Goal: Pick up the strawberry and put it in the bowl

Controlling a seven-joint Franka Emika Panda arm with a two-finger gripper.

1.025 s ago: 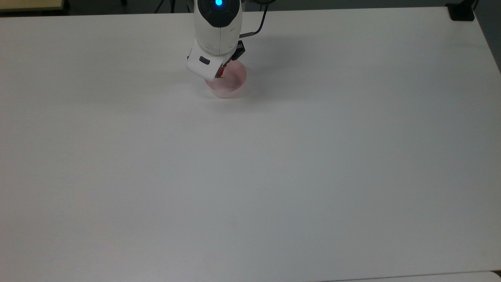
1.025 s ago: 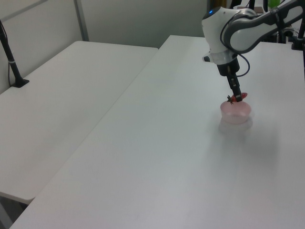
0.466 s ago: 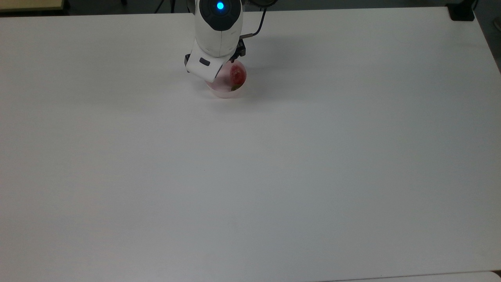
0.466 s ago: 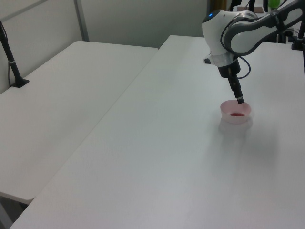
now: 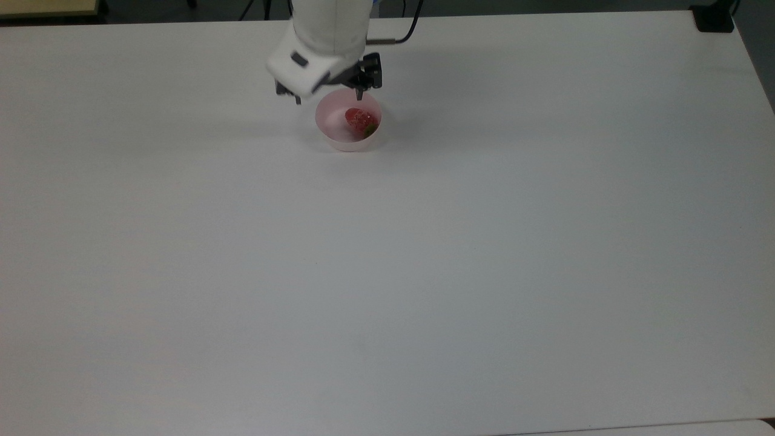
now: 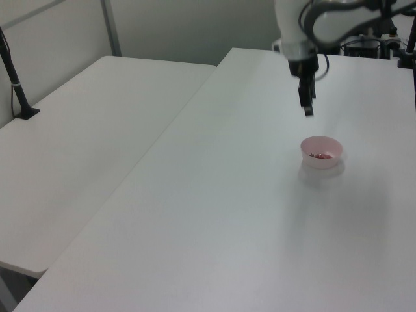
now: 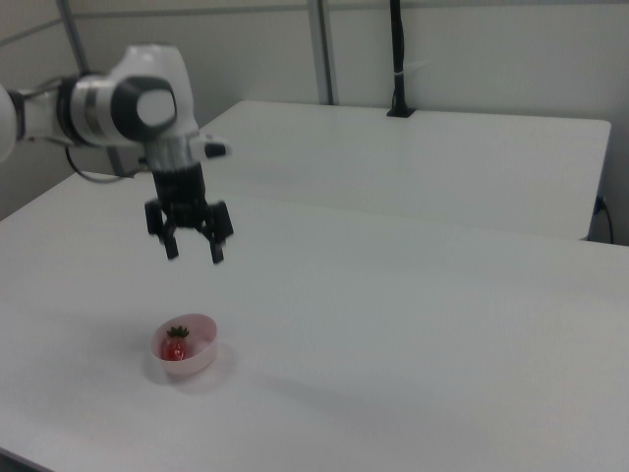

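Observation:
The red strawberry (image 5: 361, 121) (image 7: 177, 347) lies inside the pale pink bowl (image 5: 335, 137) (image 6: 331, 160) (image 7: 202, 357), its green cap visible. In the left view only a red speck of the strawberry (image 6: 319, 155) shows over the rim. My gripper (image 7: 195, 255) (image 5: 328, 97) (image 6: 307, 112) hangs well above the bowl, open, with nothing between its black fingers. In the top view it sits just beyond the bowl's far rim.
The bowl stands on a large white table (image 5: 424, 272). A second white table (image 6: 91, 130) adjoins it at the left view's left, with a black post (image 6: 14, 78) on it. A dark block (image 5: 713, 18) sits at the top view's far right corner.
A second ago my gripper held the strawberry at the bowl's rim. It let go, the strawberry dropped into the bowl, and the gripper has risen clear and away.

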